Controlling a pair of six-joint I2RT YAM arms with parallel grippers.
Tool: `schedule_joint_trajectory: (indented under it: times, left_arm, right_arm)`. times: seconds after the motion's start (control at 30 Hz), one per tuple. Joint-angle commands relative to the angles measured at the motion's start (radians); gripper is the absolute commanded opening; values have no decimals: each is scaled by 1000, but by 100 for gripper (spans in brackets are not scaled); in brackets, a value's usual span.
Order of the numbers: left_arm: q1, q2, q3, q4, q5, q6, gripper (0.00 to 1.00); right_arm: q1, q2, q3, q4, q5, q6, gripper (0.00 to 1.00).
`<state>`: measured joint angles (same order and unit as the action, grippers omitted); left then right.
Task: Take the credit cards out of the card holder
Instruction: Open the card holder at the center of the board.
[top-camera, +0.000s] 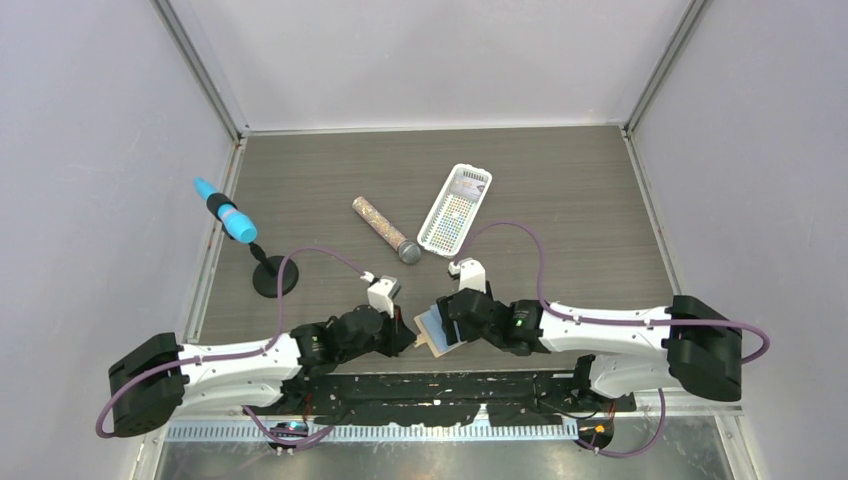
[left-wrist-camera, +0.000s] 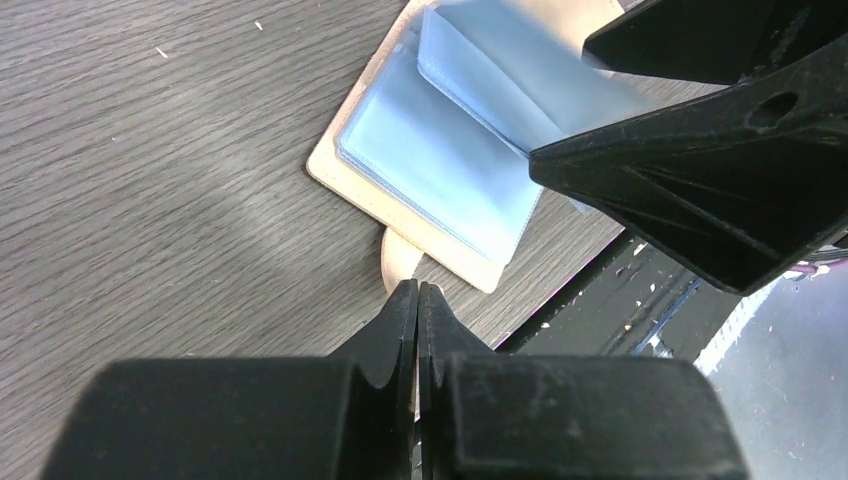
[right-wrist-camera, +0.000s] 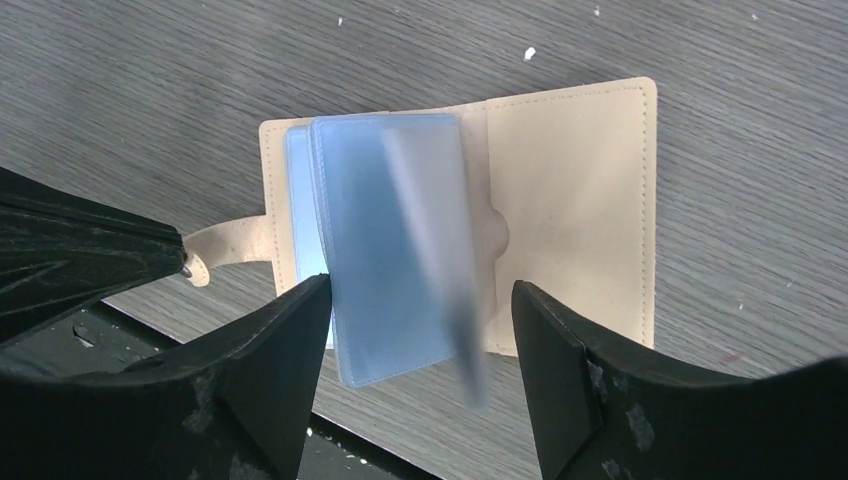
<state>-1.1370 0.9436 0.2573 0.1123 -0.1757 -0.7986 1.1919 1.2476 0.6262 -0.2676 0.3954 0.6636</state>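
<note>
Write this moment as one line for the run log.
card holder: open, flat | left claw: shut on its tab | right claw: open, astride pocket leaves

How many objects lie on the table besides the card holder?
3: a glittery tube mid-table, a white basket right of it, a blue cylinder on a stand far left. Arms may hide more.

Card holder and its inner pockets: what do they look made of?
Card holder: tan with a matte finish, probably leather or faux leather, going by the stitch line running along its edges. Pockets: translucent bluish plastic sleeves, glossy, likely vinyl. They catch the light and bend away from the cover like thin, flexible sheets.
</note>
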Motion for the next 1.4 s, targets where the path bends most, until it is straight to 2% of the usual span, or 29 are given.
schedule_joint_trajectory:
  times: [0.0,0.33,0.5,0.77,1.03,1.17,1.37]
  left_arm:
    - [-3,-17,-3,-5,-36,3,0]
    - [-3,-26,7,-62,-86,16,0]
    - [-3,-20,35,-108,-107,34,0]
    - [-2,-19,68,-188,-148,56,0]
    - [0,-32,118,-245,-156,64,0]
    - [-1,-41,153,-278,-152,55,16]
    - [-1,-51,200,-264,-112,13,36]
  right_arm:
    - [3,-33,2,-44,66,25,72]
    - [-11,-118,-25,-104,100,36,65]
    - [-35,-155,-52,-119,101,31,64]
    - [-68,-191,-79,-116,77,23,63]
    - [-71,-247,-71,-111,6,16,55]
    - [-88,-274,-72,-78,-64,-5,50]
    - [-213,-261,-124,32,-262,-23,46]
